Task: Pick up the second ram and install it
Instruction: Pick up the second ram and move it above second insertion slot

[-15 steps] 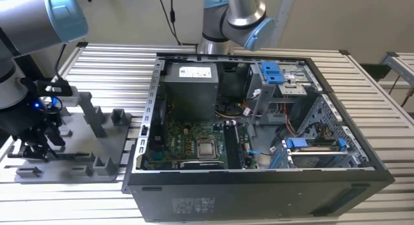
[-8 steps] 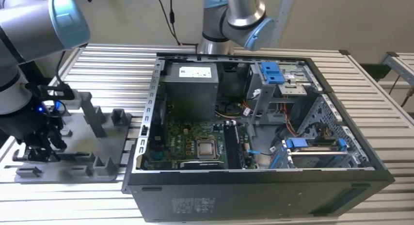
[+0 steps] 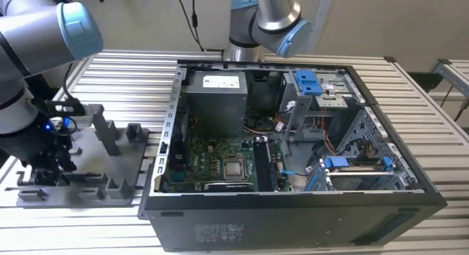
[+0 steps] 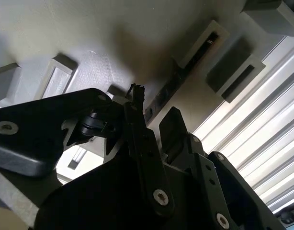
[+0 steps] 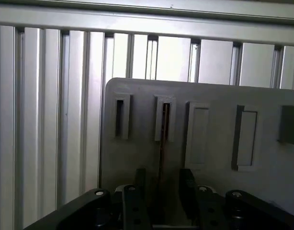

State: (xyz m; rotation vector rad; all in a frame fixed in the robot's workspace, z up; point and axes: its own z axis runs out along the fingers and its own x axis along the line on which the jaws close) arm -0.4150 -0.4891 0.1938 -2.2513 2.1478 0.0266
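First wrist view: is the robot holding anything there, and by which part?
The gripper holds nothing: its fingers stand open either side of the second ram.

Bright and even in the exterior view, lit from overhead, with only soft, short shadows on the fixture plate point(image 3: 88, 190) under the gripper point(image 3: 50, 166). Pale sheen along the slats point(image 3: 132, 68) beyond it. Much dimmer inside the computer case point(image 3: 293, 225), well off to the gripper's side. Small blue light point(image 3: 50, 124) glowing just above the gripper.

Strongly backlit in the second wrist view, reducing the gripper point(image 4: 154, 115) to a near-black silhouette. Broad brownish shadow on the plate just past the fingertips; washed-out glare on the slats beside them.

Flat and pale in the first wrist view, nearly white on the slats ahead of the gripper point(image 5: 162, 175), dark in the plate's slots.
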